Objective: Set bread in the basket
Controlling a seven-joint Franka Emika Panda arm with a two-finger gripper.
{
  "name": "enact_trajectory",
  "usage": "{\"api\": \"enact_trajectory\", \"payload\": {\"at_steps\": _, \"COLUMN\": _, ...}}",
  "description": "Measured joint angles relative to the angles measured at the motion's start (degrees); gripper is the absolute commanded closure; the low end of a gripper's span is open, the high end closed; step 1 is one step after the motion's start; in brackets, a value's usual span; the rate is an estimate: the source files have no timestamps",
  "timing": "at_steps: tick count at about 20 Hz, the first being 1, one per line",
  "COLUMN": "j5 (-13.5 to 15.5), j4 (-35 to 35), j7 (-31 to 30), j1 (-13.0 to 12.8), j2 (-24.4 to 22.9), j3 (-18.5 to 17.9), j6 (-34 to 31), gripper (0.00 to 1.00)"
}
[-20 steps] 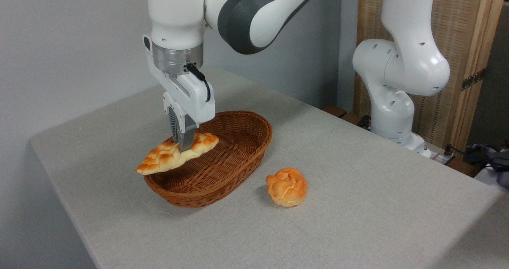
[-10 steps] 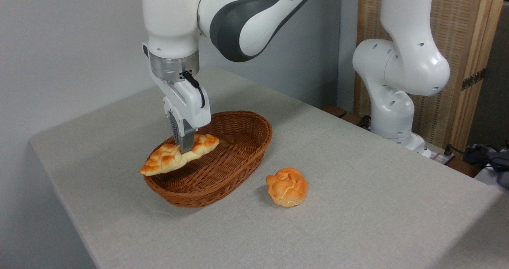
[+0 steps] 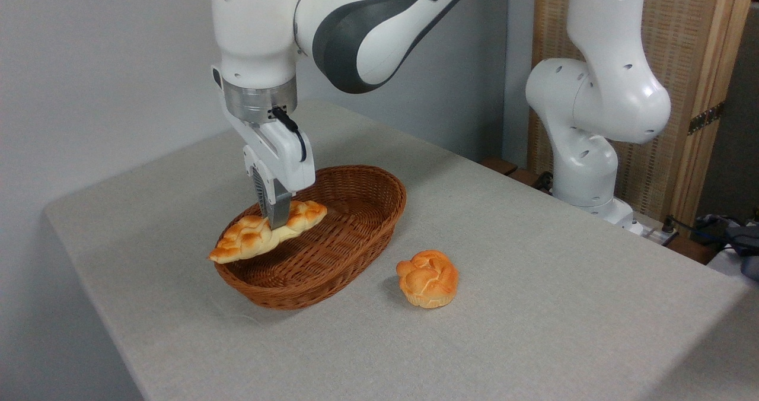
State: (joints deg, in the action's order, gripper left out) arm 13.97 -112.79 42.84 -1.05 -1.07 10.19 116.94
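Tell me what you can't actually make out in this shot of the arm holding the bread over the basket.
- Far finger of the gripper: hidden behind the near finger and the bread.
- Bread's underside, and whether its left end touches the basket rim: the single camera angle cannot settle it.
- Basket floor under the bread: covered by the loaf.
- Arm above its wrist: cut off by the top edge.
- Round bun back side: faces away.

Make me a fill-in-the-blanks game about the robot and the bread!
1. The gripper holds the long braided ____.
2. The bread hangs over the left rim of the ____.
3. The round bun sits on the ____, right of the basket.

Missing words: bread; basket; table
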Motion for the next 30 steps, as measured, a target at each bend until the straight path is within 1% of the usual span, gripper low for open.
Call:
{"api": "enact_trajectory", "payload": {"at_steps": 1, "j5": 0.0, "j4": 0.0, "j7": -0.22, "j1": 0.0, "j2": 0.02, "j3": 0.0, "j6": 0.0, "gripper": 0.46}}
{"api": "enact_trajectory", "payload": {"at_steps": 2, "j5": 0.0, "j4": 0.0, "j7": -0.28, "j1": 0.0, "j2": 0.04, "j3": 0.0, "j6": 0.0, "gripper": 0.39}}
{"api": "enact_trajectory", "payload": {"at_steps": 4, "j5": 0.0, "j4": 0.0, "j7": -0.42, "j1": 0.0, "j2": 0.07, "j3": 0.0, "j6": 0.0, "gripper": 0.27}}
{"api": "enact_trajectory", "payload": {"at_steps": 7, "j5": 0.0, "j4": 0.0, "j7": -1.33, "j1": 0.0, "j2": 0.12, "j3": 0.0, "j6": 0.0, "gripper": 0.25}}
{"api": "enact_trajectory", "payload": {"at_steps": 9, "j5": 0.0, "j4": 0.0, "j7": -1.64, "j1": 0.0, "j2": 0.21, "j3": 0.0, "j6": 0.0, "gripper": 0.12}}
{"api": "enact_trajectory", "payload": {"at_steps": 10, "j5": 0.0, "j4": 0.0, "j7": -1.7, "j1": 0.0, "j2": 0.24, "j3": 0.0, "j6": 0.0, "gripper": 0.0}}
{"api": "enact_trajectory", "payload": {"at_steps": 21, "j5": 0.0, "j4": 0.27, "j7": -1.77, "j1": 0.0, "j2": -0.05, "j3": 0.0, "j6": -0.01, "gripper": 0.0}}
{"api": "enact_trajectory", "payload": {"at_steps": 23, "j5": 0.0, "j4": 0.5, "j7": -1.84, "j1": 0.0, "j2": -0.64, "j3": 0.0, "j6": -1.02, "gripper": 0.0}}
{"api": "enact_trajectory", "payload": {"at_steps": 25, "j5": 0.0, "j4": 1.5, "j7": -2.83, "j1": 0.02, "j2": -1.28, "j3": 0.0, "j6": -4.23, "gripper": 0.0}}
{"api": "enact_trajectory", "payload": {"at_steps": 27, "j5": -0.01, "j4": 4.0, "j7": -5.51, "j1": 0.19, "j2": -1.99, "j3": -0.05, "j6": -10.45, "gripper": 0.0}}
{"api": "enact_trajectory", "payload": {"at_steps": 30, "j5": -0.52, "j4": 6.76, "j7": -6.46, "j1": 0.58, "j2": -2.39, "j3": -0.35, "j6": -15.75, "gripper": 0.0}}
